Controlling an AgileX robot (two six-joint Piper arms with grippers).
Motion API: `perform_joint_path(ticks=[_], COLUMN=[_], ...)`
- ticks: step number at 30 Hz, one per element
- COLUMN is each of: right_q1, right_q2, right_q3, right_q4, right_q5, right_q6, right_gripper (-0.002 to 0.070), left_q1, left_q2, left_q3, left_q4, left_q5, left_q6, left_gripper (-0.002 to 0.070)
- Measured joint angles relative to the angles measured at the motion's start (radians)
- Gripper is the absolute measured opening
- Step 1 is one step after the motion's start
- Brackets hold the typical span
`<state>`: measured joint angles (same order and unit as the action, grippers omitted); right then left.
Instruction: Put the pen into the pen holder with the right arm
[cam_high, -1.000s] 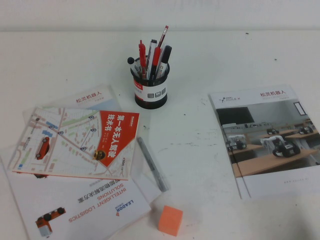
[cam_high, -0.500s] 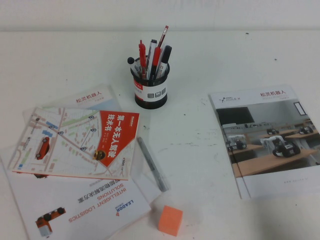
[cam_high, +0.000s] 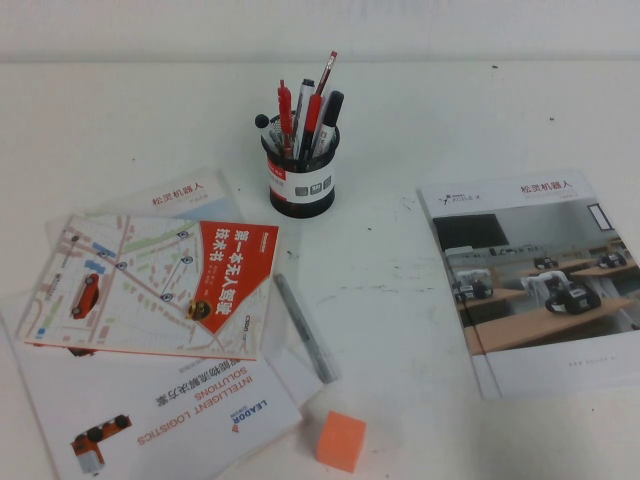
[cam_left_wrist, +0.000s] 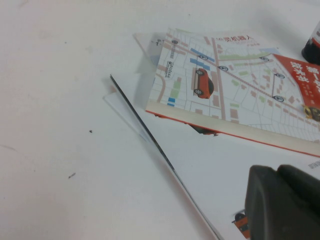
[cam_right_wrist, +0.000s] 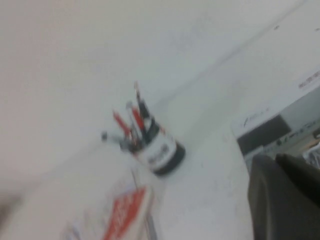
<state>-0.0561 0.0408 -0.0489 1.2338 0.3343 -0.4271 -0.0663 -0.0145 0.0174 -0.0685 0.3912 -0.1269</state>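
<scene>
The left gripper (cam_left_wrist: 282, 202) is showing only in its own wrist view, as a dark rounded mass hanging over the lower brochure; whether its fingers are apart or together cannot be told. The right gripper (cam_right_wrist: 285, 195) is likewise appearing only in its wrist view, a dark blurred shape above the bench near the right-hand brochure, and the state of its fingers cannot be told either. Neither arm is showing in the high view. The pen (cam_high: 305, 328), slim and grey-silver, is lying flat on the white bench (cam_high: 400, 290), slanting along the right edge of the map booklet (cam_high: 160, 285) and partly resting on the white logistics brochure (cam_high: 170, 405) beneath it. The pen holder (cam_high: 301, 178), a black round cup with a white label band, is standing upright farther back on the bench, well apart from the pen, and is holding several red pens and a black-capped marker. An orange cube (cam_high: 340, 441) is sitting just beyond the pen's nearer end, at the front of the bench. A large brochure (cam_high: 530, 280) picturing an office is lying flat on the right side. The bench surface is white, matte and lightly scuffed with small dark specks, and a pale wall (cam_high: 320, 25) is rising behind it.
</scene>
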Motion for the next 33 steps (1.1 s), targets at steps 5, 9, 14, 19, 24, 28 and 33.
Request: perform_joint_path(ticks=[5, 9, 14, 19, 24, 28, 33], right_q1=[0.000, 0.000, 0.000, 0.041, 0.231, 0.456, 0.646], right_q2=[0.310, 0.558, 0.792, 0.927, 1.061, 1.204, 1.423], right_q3=[-0.288, -0.557, -0.805, -0.968, -1.076, -1.157, -1.282], right_q4=[-0.293, -0.456, -0.564, -0.711, -0.983, -1.192, -1.363], right_q5=[0.242, 0.500, 0.684, 0.780, 0.854, 0.902, 0.903], right_q6=[-0.024, -0.026, 0.009, 0.098, 0.291, 0.435, 0.539], right_gripper=[-0.0019, -0.0019, -0.0019, -0.0019, -0.0019, -0.0019, -0.0019], left_q1=[0.000, 0.000, 0.000, 0.000, 0.000, 0.000, 0.000], left_q2=[0.000, 0.000, 0.000, 0.000, 0.000, 0.000, 0.000], left_q3=[0.000, 0.000, 0.000, 0.000, 0.000, 0.000, 0.000], left_q4=[0.000, 0.000, 0.000, 0.000, 0.000, 0.000, -0.015], left_q5=[0.000, 0.000, 0.000, 0.000, 0.000, 0.000, 0.000], left_q6=[0.000, 0.000, 0.000, 0.000, 0.000, 0.000, 0.000], left_gripper=[-0.0003, -0.0002, -0.0003, -0.0003, -0.0003, -0.0002, -0.0002])
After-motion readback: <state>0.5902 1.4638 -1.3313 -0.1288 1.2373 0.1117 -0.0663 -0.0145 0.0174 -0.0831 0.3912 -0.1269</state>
